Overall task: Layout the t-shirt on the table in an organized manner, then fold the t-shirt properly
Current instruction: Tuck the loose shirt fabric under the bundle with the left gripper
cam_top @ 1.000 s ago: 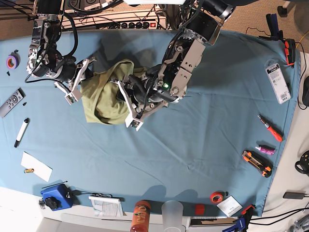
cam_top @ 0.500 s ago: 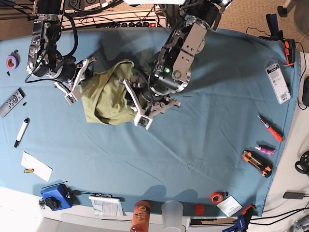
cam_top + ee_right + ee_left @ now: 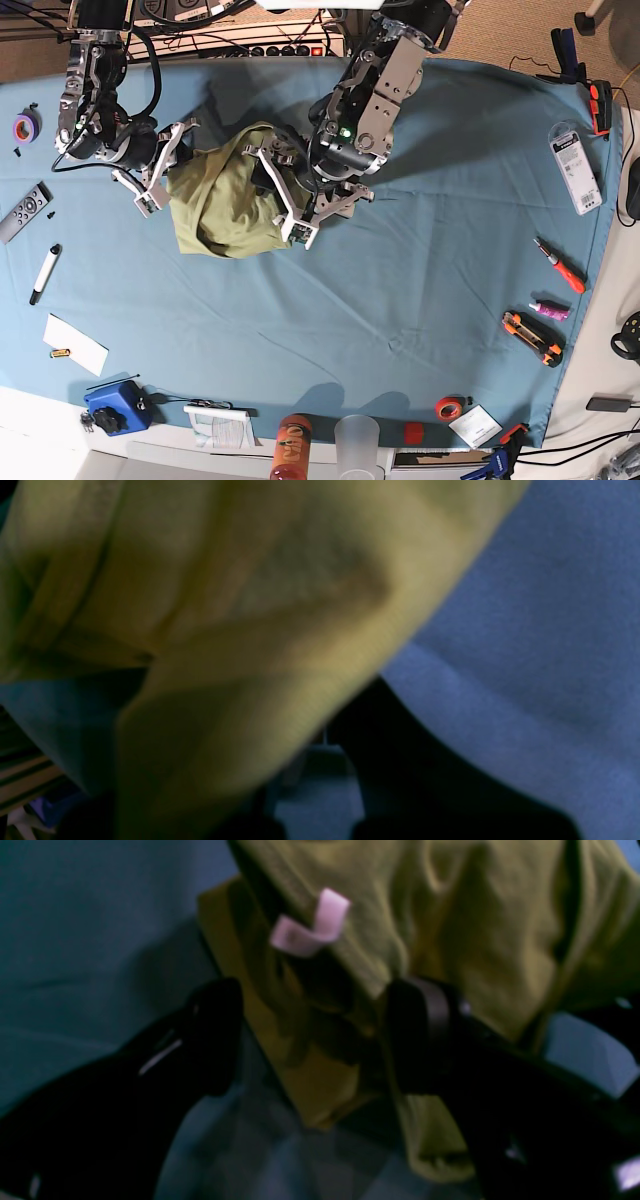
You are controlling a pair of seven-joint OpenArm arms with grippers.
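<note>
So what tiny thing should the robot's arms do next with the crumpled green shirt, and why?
Probably close the open left gripper on the fold between its fingers, since the olive-green cotton t-shirt lies bunched on the teal-blue table and needs spreading.

One t-shirt [image 3: 222, 205] – two tape rolls [image 3: 25, 127] – one marker [image 3: 45, 273].

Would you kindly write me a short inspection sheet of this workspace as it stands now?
Surface: table under a teal cloth, lightly wrinkled.
Job's things: t-shirt bunched, not laid out.
Clutter: marker, remote, orange screwdriver, tape roll along the edges.
Grippers: left gripper open around a shirt fold; right gripper at the shirt's edge, jaws unclear.
Cables: black leads behind the table.
Surroundings: clear cup, orange bottle and blue box along the near edge.
</note>
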